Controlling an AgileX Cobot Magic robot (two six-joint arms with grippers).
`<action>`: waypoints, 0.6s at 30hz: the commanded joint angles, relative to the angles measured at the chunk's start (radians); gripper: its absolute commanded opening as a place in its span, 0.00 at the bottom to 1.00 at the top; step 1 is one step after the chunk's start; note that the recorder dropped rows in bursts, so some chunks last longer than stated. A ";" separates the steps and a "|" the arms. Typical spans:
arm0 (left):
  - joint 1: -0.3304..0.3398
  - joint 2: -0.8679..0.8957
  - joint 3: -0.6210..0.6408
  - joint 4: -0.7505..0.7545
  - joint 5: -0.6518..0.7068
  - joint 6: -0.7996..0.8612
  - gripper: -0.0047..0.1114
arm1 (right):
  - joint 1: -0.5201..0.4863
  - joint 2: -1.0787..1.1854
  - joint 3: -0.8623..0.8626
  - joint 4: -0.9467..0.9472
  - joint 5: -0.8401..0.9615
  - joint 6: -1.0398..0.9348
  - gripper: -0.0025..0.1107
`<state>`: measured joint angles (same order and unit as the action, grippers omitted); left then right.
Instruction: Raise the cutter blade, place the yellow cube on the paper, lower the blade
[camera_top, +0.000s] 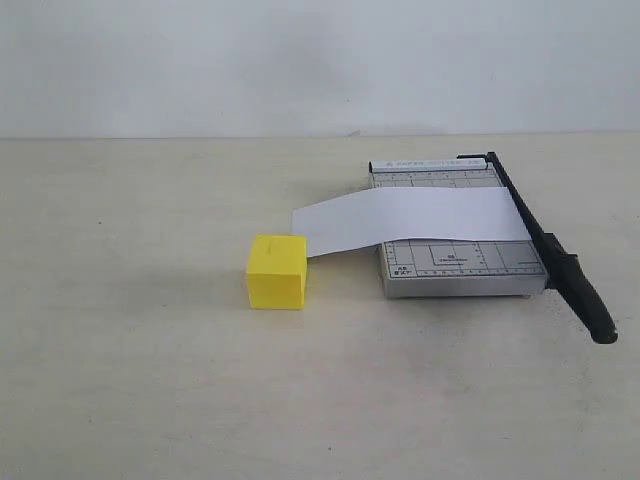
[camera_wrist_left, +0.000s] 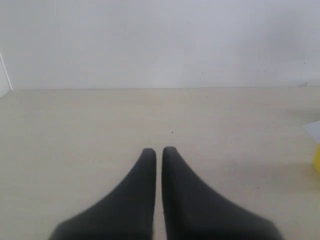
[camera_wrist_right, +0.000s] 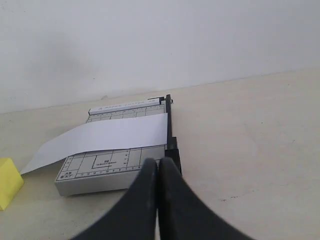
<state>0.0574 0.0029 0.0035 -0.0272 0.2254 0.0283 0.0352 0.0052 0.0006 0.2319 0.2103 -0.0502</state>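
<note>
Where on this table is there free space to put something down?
The table is bare left of the yellow cube and all along the front. It is crowded between cube and trimmer, where the paper overhangs, and at the right, where the blade handle sticks out.

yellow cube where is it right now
In the exterior view the yellow cube sits on the table left of centre, just left of the grey trimmer, by the overhanging left end of the paper, not on it.
</note>
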 joint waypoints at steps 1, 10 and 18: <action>0.003 -0.003 -0.004 -0.010 -0.015 -0.008 0.08 | -0.003 -0.005 -0.001 -0.002 -0.005 0.000 0.02; 0.003 -0.003 -0.004 -0.010 -0.015 -0.008 0.08 | -0.003 -0.005 -0.001 -0.011 -0.005 -0.077 0.02; 0.003 -0.003 -0.004 -0.010 -0.015 -0.008 0.08 | -0.003 -0.005 -0.001 0.045 -0.075 -0.047 0.02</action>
<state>0.0574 0.0029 0.0035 -0.0272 0.2254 0.0283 0.0352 0.0052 0.0006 0.2380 0.1986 -0.1172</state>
